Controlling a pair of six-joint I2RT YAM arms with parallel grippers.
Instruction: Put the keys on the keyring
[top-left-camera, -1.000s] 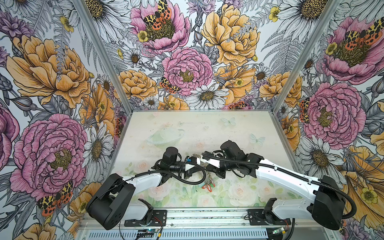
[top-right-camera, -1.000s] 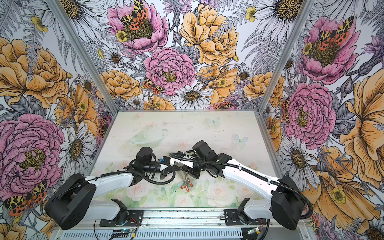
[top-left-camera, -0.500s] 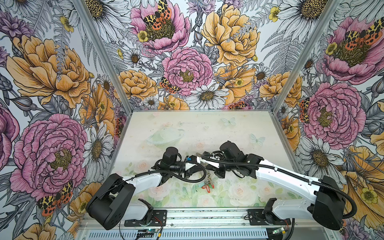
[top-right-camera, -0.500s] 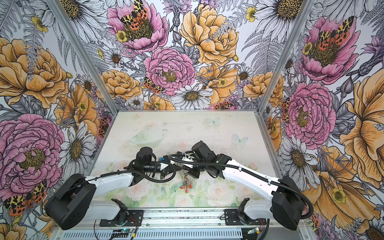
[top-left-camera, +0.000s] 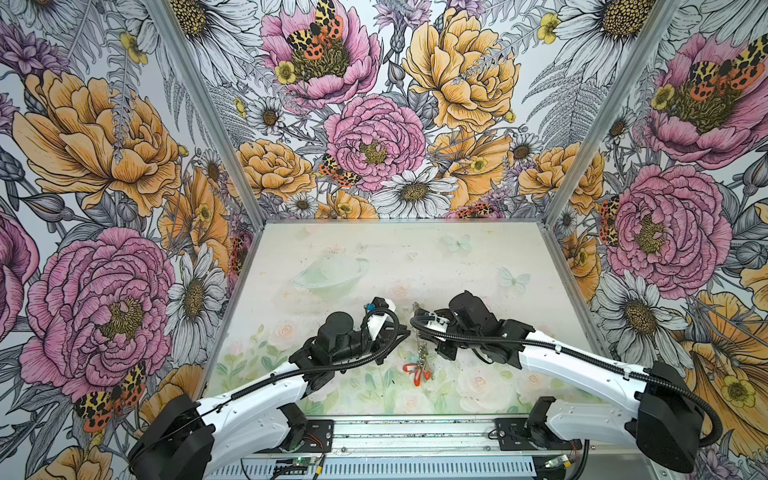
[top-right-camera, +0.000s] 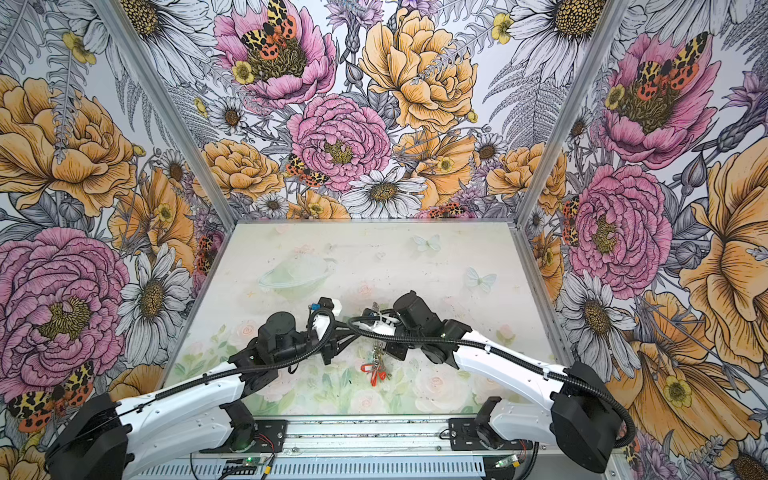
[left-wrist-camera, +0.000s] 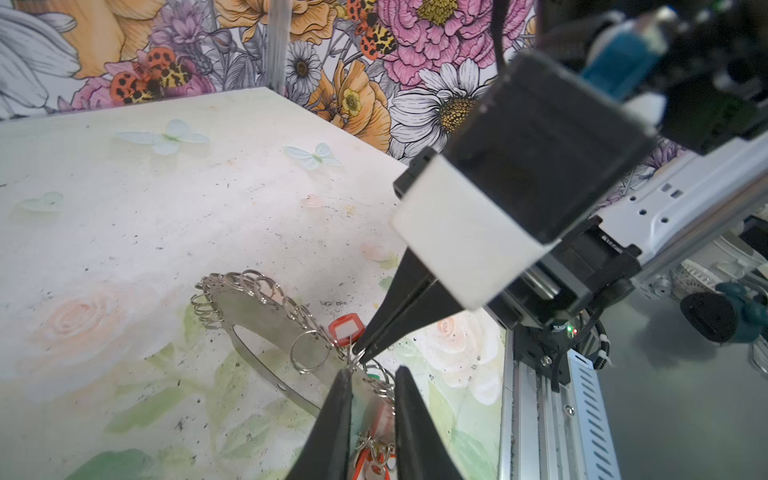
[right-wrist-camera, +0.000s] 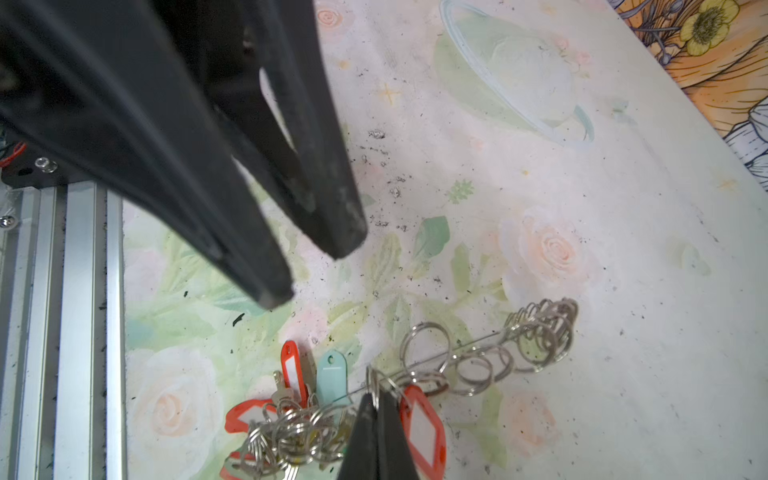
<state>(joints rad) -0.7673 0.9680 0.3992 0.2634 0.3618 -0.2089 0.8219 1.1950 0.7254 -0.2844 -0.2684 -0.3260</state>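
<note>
Steel keyring (left-wrist-camera: 266, 316) is being pinched steady for threading by the right tool (left-wrist-camera: 360, 353); left tool (left-wrist-camera: 372, 374), slightly spread, is hovering over the keys (right-wrist-camera: 291, 428).

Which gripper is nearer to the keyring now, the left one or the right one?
Right. The right gripper is shut on the ringed edge of the keyring, touching it. The left gripper is open close beside it, and the right wrist view shows a gap between them.

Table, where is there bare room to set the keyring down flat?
The far half of the table, up to the back wall, is bare. It is crowded in the near middle, where the left gripper, the right gripper, the keyring and the keys bunch together.
</note>
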